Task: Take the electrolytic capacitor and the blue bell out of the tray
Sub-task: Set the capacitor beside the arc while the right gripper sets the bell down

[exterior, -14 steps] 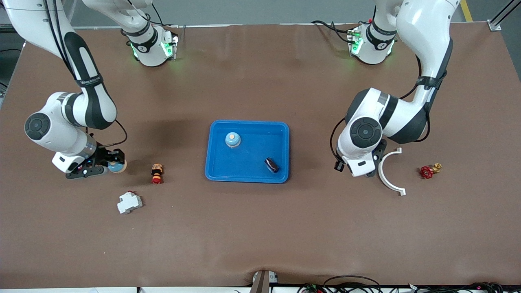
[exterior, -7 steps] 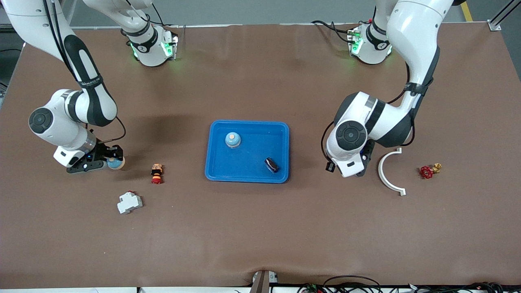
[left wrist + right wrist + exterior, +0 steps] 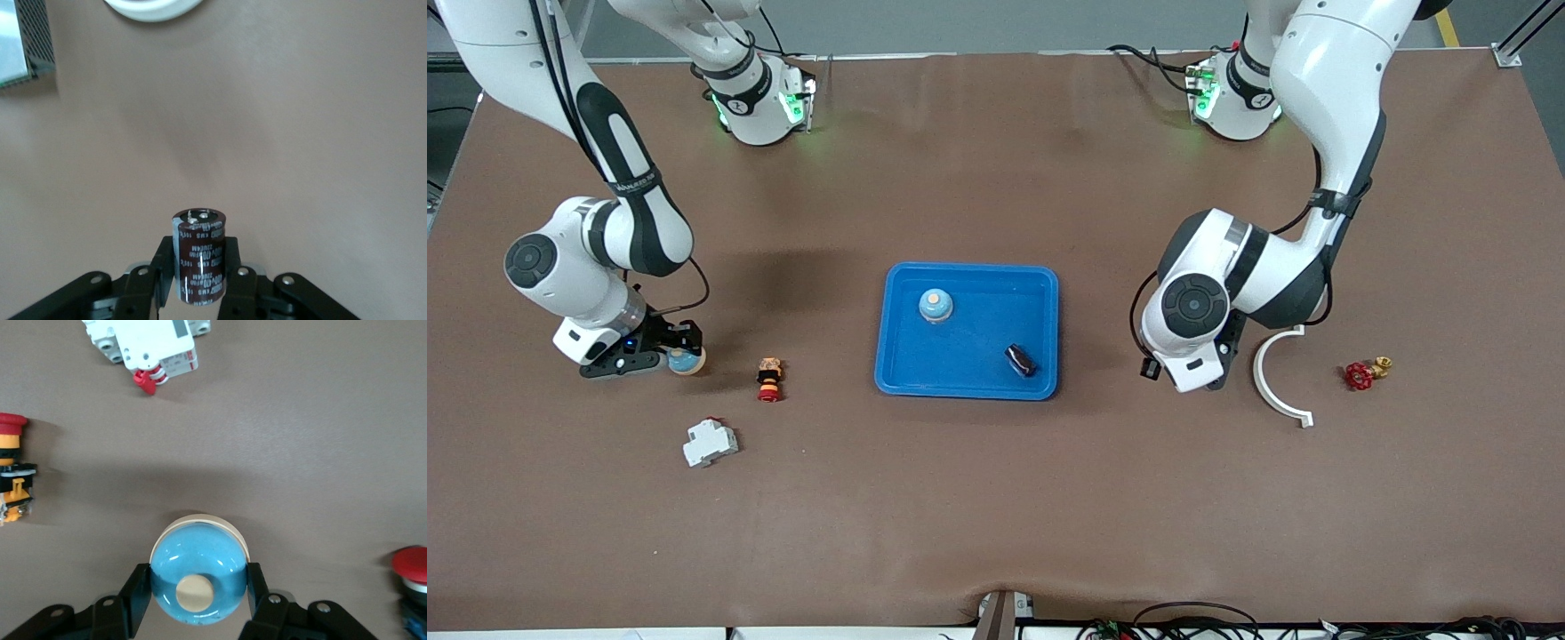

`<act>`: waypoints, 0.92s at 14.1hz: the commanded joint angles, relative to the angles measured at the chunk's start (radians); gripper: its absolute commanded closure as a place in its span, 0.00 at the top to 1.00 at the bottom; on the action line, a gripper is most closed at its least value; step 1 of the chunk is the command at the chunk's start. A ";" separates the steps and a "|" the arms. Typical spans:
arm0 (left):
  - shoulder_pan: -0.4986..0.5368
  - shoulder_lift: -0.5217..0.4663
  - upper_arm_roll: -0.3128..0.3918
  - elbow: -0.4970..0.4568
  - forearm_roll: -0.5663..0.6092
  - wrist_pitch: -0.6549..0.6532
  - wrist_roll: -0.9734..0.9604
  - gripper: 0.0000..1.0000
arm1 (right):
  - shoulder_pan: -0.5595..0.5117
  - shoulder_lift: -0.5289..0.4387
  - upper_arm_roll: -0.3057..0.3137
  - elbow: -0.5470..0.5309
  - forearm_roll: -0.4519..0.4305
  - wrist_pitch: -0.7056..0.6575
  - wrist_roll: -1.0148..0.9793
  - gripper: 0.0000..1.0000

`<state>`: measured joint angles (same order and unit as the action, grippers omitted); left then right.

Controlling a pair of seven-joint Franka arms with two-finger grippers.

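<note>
My right gripper (image 3: 679,356) is shut on a blue domed bell (image 3: 687,361) low over the table, toward the right arm's end. In the right wrist view the bell (image 3: 198,577) sits between the fingers (image 3: 137,593). My left gripper (image 3: 1213,377) is shut on a dark brown capacitor (image 3: 199,257), held on its side low over bare table between the blue tray (image 3: 1040,280) and the white arc (image 3: 1272,391). In the front view the wrist hides that capacitor. A second bell (image 3: 935,305) and a second capacitor (image 3: 1020,359) lie in the tray.
A red-and-orange push button (image 3: 769,379) stands between the right gripper and the tray. A white circuit breaker (image 3: 710,442) lies nearer the front camera. A red valve (image 3: 1360,374) sits toward the left arm's end of the table, next to the white arc.
My left arm is still beside the white arc, carrying the capacitor. My right arm has shifted slightly toward the tray with the bell.
</note>
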<state>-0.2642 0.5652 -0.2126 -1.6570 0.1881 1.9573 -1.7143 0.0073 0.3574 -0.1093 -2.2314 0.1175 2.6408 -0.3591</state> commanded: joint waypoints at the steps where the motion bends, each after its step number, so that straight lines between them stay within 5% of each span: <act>1: 0.028 -0.014 -0.004 -0.076 0.066 0.020 0.022 0.00 | 0.025 0.017 0.005 -0.007 0.057 0.036 0.012 0.00; 9: 0.118 0.015 -0.001 -0.179 0.177 0.167 0.033 0.00 | 0.040 0.064 0.005 0.006 0.070 0.065 0.012 0.00; 10: 0.119 0.027 0.001 -0.179 0.180 0.179 0.036 0.00 | 0.039 0.066 0.005 0.007 0.076 0.065 0.025 0.21; 11: 0.120 0.042 0.002 -0.179 0.195 0.187 0.039 0.00 | 0.040 0.072 0.005 0.013 0.079 0.065 0.049 0.99; 13: 0.147 0.051 0.002 -0.178 0.227 0.189 0.039 0.02 | 0.040 0.075 0.005 0.015 0.079 0.064 0.063 1.00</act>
<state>-0.1421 0.6105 -0.2061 -1.8322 0.3780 2.1324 -1.6847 0.0375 0.4189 -0.1027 -2.2292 0.1727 2.6991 -0.3175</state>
